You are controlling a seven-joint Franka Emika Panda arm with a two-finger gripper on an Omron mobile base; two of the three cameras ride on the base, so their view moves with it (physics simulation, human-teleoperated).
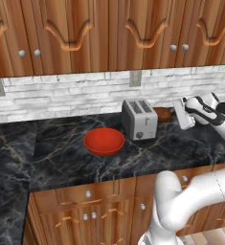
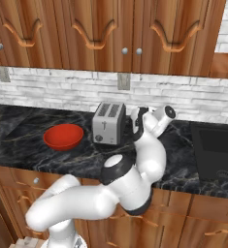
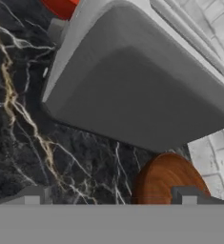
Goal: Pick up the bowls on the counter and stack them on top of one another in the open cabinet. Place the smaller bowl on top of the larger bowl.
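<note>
Red bowl (image 1: 104,140) — wide, shallow, glossy, upright on the black marble counter (image 1: 61,158), left of the toaster, apart from it. Brown wooden bowl (image 1: 163,114) — smaller, on the counter behind the toaster's right end, near the brick backsplash.

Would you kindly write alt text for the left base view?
A red bowl sits on a black marble counter beside a silver toaster. Behind the toaster lies a brown wooden bowl, with the white arm's open gripper just right of it.
</note>
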